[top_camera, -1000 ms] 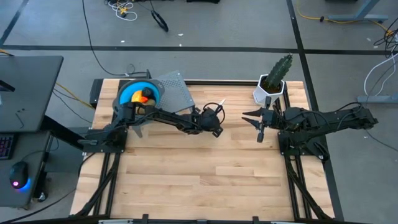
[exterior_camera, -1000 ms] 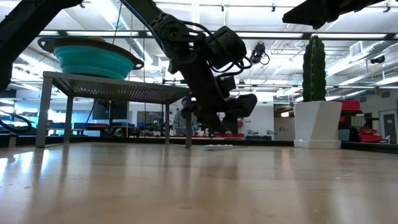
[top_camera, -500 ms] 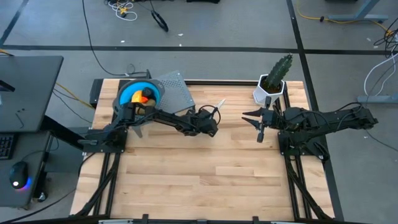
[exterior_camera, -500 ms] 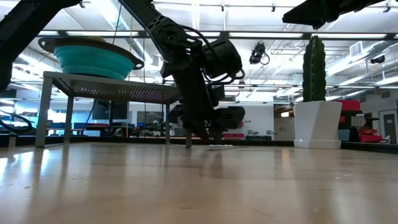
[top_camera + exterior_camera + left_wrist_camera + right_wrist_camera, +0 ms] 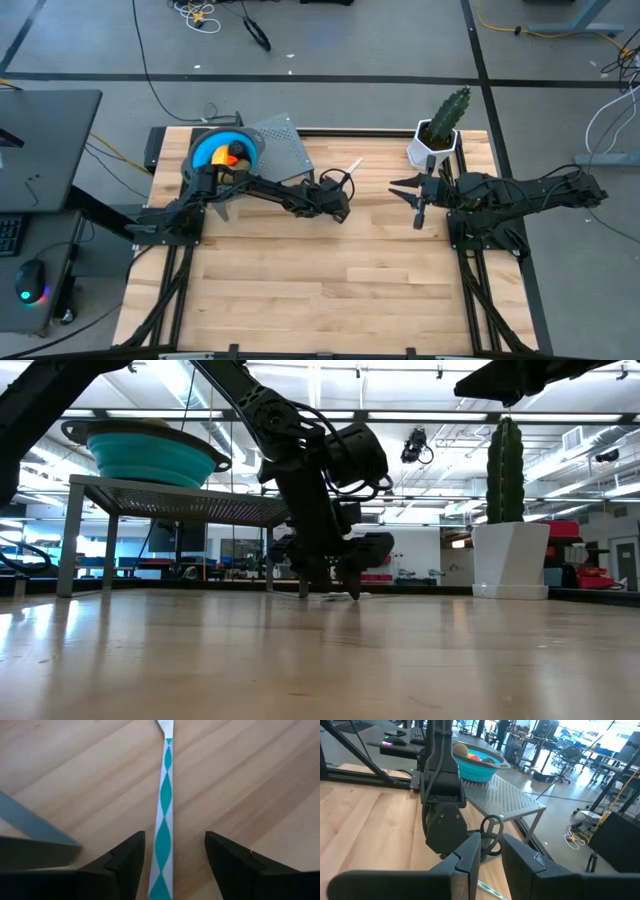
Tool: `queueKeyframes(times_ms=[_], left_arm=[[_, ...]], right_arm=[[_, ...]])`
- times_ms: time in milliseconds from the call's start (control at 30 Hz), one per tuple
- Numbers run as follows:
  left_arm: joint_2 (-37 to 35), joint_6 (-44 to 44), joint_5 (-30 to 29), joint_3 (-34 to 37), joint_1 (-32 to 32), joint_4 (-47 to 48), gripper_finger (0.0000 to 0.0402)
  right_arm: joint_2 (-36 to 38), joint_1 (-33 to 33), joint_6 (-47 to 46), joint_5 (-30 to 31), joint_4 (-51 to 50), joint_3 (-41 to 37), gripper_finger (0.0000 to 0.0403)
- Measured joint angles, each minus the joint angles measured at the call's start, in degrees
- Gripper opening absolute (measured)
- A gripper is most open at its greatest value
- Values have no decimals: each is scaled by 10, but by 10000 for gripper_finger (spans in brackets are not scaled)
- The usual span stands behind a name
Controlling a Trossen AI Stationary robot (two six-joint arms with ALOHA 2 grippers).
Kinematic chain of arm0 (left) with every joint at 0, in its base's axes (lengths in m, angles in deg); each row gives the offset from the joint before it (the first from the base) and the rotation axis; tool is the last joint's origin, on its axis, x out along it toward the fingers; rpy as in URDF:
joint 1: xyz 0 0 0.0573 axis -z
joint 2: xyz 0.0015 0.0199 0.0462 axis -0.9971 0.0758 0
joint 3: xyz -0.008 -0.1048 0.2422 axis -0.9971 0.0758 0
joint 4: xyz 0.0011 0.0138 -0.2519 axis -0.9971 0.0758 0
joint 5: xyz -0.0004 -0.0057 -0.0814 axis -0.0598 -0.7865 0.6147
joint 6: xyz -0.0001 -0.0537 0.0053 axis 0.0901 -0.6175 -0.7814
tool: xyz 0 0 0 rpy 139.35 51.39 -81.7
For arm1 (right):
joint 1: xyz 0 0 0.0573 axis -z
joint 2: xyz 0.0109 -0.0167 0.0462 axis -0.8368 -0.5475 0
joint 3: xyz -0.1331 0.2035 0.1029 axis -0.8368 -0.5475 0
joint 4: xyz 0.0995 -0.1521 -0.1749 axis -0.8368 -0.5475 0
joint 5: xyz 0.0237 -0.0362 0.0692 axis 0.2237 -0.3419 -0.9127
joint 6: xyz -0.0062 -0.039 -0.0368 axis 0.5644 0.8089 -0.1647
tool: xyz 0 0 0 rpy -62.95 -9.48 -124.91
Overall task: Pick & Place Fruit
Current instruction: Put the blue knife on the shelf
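**Q:** Where is your left gripper [image 5: 340, 208], and how are its fingers set?

**A:** You find it low over the wooden table [image 5: 330, 290], just inside the far edge and left of centre. The left wrist view shows its two dark fingers [image 5: 125, 857] parted, one on each side of the white handle, with teal diamonds [image 5: 164, 815], of a piece of cutlery that lies flat on the boards. The fingers hold nothing.

**Q:** Where is the fruit [image 5: 232, 152]?

**A:** You see it inside the blue bowl [image 5: 207, 150] on the perforated metal stand [image 5: 285, 150] at the far left corner. Yellow and orange pieces show there.

**Q:** And your right gripper [image 5: 412, 200]?

**A:** It hangs above the table near the right edge, just in front of the cactus in a white pot [image 5: 436, 138]. Its fingers [image 5: 465, 855] stand a narrow gap apart and hold nothing.
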Motion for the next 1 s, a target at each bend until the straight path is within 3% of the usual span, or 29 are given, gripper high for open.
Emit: queueKeyframes(times_ms=[233, 533, 867, 1000], left_arm=[[-1, -3, 45, 0, 3, 1, 196], [-1, -4, 57, -1, 7, 3, 144], [-1, 10, 50, -2, 9, 0, 57], [-1, 17, 53, -1, 13, -11, 56]], right_arm=[[0, 0, 0, -16, 0, 0, 85], [0, 0, 0, -16, 0, 0, 85], [0, 0, 0, -16, 0, 0, 85], [0, 0, 2, -16, 0, 0, 85]])
